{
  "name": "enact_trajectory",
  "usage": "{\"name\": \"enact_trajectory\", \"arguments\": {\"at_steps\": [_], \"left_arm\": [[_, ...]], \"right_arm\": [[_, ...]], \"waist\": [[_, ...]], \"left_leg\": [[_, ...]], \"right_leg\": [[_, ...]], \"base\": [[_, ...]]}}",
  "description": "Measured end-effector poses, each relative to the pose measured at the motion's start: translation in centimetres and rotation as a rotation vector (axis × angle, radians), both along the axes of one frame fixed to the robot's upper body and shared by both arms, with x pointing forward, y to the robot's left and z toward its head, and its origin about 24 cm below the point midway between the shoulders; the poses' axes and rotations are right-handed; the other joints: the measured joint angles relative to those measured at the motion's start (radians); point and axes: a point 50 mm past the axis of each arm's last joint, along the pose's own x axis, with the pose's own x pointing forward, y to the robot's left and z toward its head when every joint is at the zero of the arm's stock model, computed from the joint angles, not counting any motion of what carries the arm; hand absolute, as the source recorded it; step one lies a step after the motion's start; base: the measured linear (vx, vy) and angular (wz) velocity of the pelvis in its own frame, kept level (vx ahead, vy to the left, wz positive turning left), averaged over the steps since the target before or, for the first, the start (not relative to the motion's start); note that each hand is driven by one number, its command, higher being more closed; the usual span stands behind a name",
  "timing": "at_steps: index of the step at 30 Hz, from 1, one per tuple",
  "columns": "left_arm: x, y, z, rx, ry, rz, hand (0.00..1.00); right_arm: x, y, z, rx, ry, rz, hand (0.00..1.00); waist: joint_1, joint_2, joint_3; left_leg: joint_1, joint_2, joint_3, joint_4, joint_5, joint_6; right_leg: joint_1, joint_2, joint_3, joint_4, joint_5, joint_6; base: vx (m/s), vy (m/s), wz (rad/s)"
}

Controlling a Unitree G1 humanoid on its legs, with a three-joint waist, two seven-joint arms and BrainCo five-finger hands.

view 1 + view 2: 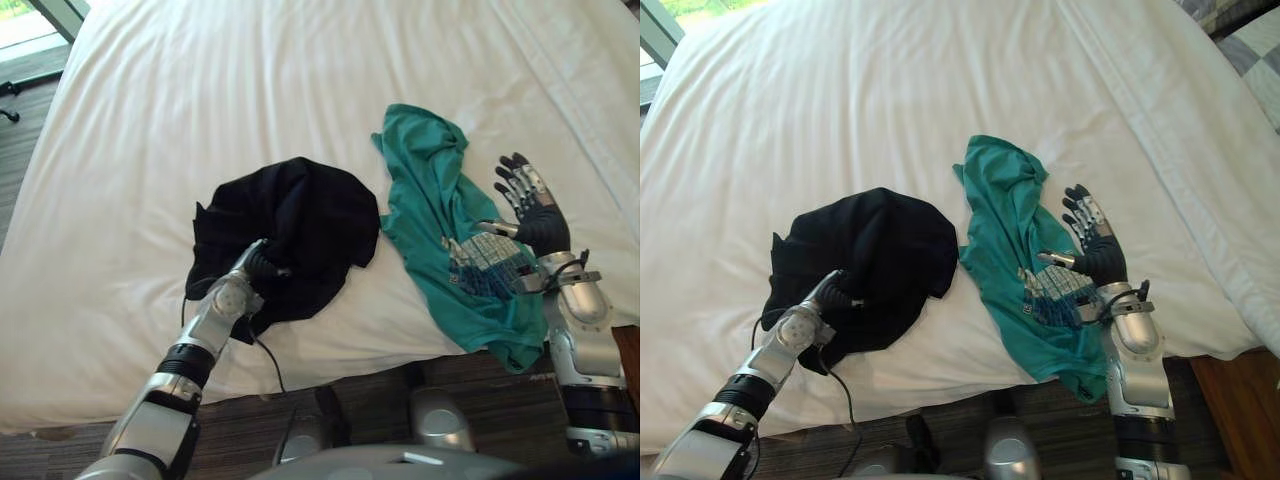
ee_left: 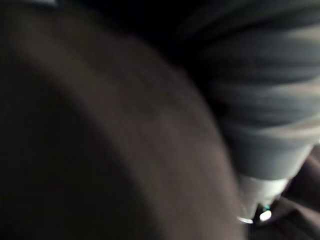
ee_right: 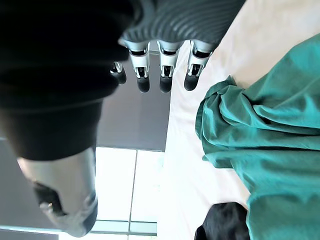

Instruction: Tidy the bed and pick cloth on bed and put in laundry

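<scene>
A crumpled black cloth (image 1: 300,225) lies in the middle of the frame, on the white sheet of a wide bed (image 1: 200,100), close to the bed's near edge. My left hand (image 1: 258,266) comes in from the lower left and is pushed into the cloth's lower left folds. Its fingers are buried in the fabric, so I cannot tell whether they are curled or straight.

Just right of the black cloth, almost touching it, lies a rumpled teal T-shirt with a pale grey print (image 1: 430,200). Its lower end hangs over the bed's near edge.

My right hand (image 1: 540,225) stands upright at the shirt's right edge, centre right in the frame, with fingers (image 1: 515,180) straight and spread, holding nothing.

Dark striped carpet floor (image 1: 350,405) runs along the bottom of the frame.
</scene>
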Motion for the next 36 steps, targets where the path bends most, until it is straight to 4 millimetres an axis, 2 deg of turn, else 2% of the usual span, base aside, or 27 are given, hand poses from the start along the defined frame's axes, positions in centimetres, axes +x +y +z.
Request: {"name": "enact_trajectory", "arguments": {"at_steps": [2,3,6,8,11,15,16,19,22,24,26,27,32,36], "left_arm": [[-0.5,-0.7,-0.2,-0.069,0.022,-0.019,1.0],[-1.6,-1.5,-0.7,-0.18,0.05,-0.031,1.0],[-3.6,-2.4,-1.6,-0.343,0.1,-0.052,1.0],[-4.9,-2.7,-2.1,-0.416,0.129,-0.073,1.0],[-6.9,-3.6,-3.1,-0.506,0.189,-0.106,1.0],[-10.6,-3.6,-5.7,-0.558,0.348,-0.085,1.0],[-12.1,-3.4,-6.8,-0.568,0.416,-0.057,1.0],[-14.7,-3.1,-8.5,-0.58,0.521,-0.004,1.0],[-14.8,-2.7,-8.5,-0.609,0.512,0.033,1.0],[-14.8,-2.5,-8.5,-0.627,0.507,0.049,1.0],[-14.8,-2.6,-8.5,-0.635,0.495,0.05,1.0],[-14.8,-2.6,-8.5,-0.637,0.489,0.048,1.0],[-14.5,-2.8,-7.9,-0.648,0.465,0.011,1.0],[-13.7,-2.8,-6.7,-0.657,0.402,-0.008,1.0]], "right_arm": [[0.3,0.2,0.1,-0.062,0.005,-0.008,0.0],[0.6,0.2,0.1,-0.127,0.009,-0.031,0.0],[1.7,-0.3,0.3,-0.193,0.019,-0.115,0.0],[2.4,-1.0,0.5,-0.229,0.037,-0.169,0.0],[3.7,-2.8,1.4,-0.302,0.059,-0.273,0.0],[4.8,-5.2,2.3,-0.352,0.089,-0.386,0.0],[5.1,-6.3,2.3,-0.395,0.122,-0.439,0.0],[5.7,-8.8,3.1,-0.54,0.161,-0.566,0.0],[6.3,-10.6,5.0,-0.734,0.18,-0.675,0.0],[6.4,-11.3,4.6,-0.861,0.251,-0.723,0.0],[6.7,-11.6,4.9,-0.958,0.315,-0.762,0.0],[6.8,-11.9,5.2,-1.01,0.37,-0.784,1.0],[6.5,-12.8,4.6,-1.105,0.557,-0.822,1.0],[6.4,-13.0,2.9,-0.974,0.623,-0.814,1.0]], "waist": [[0.005,0.005,0.008],[0.018,0.012,0.022],[0.028,0.025,0.035],[0.054,0.031,0.041],[0.081,0.05,0.069],[0.107,0.071,0.099],[0.114,0.077,0.107],[0.13,0.09,0.12],[0.143,0.104,0.128],[0.157,0.109,0.13],[0.158,0.114,0.132],[0.157,0.117,0.132],[0.181,0.112,0.131],[0.184,0.091,0.122]], "left_leg": [[0.0,-0.006,-0.002,-0.002,0.002,0.004],[-0.002,-0.014,-0.013,-0.002,0.007,0.011],[-0.024,-0.018,-0.063,-0.003,0.01,0.014],[-0.038,-0.02,-0.087,-0.006,0.02,0.019],[-0.048,-0.03,-0.123,-0.017,0.034,0.024],[-0.072,-0.044,-0.16,-0.02,0.045,0.031],[-0.078,-0.05,-0.171,-0.026,0.051,0.034],[-0.095,-0.062,-0.195,-0.036,0.064,0.039],[-0.105,-0.07,-0.209,-0.036,0.071,0.043],[-0.105,-0.075,-0.219,-0.035,0.072,0.045],[-0.106,-0.079,-0.234,-0.035,0.079,0.041],[-0.106,-0.083,-0.25,-0.035,0.083,0.039],[-0.104,-0.084,-0.277,-0.036,0.083,0.03],[-0.092,-0.082,-0.29,-0.037,0.088,0.027]], "right_leg": [[0.0,-0.006,-0.003,0.0,0.002,0.004],[0.004,-0.015,-0.013,0.001,0.004,0.007],[0.006,-0.024,-0.055,0.005,0.002,0.009],[-0.002,-0.03,-0.077,0.012,0.0,0.01],[-0.008,-0.045,-0.109,0.036,-0.011,0.016],[-0.019,-0.061,-0.139,0.047,-0.015,0.021],[-0.023,-0.068,-0.152,0.054,-0.021,0.026],[-0.037,-0.081,-0.174,0.062,-0.024,0.028],[-0.04,-0.092,-0.192,0.07,-0.024,0.028],[-0.04,-0.097,-0.198,0.078,-0.029,0.032],[-0.03,-0.103,-0.222,0.078,-0.031,0.035],[-0.022,-0.107,-0.236,0.08,-0.034,0.037],[-0.005,-0.11,-0.267,0.076,-0.04,0.038],[0.028,-0.105,-0.28,0.058,-0.039,0.038]], "base": [[-0.05,0.045,0.08],[-0.06,0.036,0.18],[-0.05,0.01,0.45],[-0.05,-0.006,0.38],[-0.05,0.007,0.37],[-0.01,0.027,0.31],[0.01,0.027,0.25],[0.02,0.034,0.28],[0.0,0.036,0.2],[-0.01,0.025,0.09],[-0.03,0.018,0.28],[-0.03,0.016,0.36],[-0.03,0.017,0.24],[0.02,-0.006,0.1]]}}
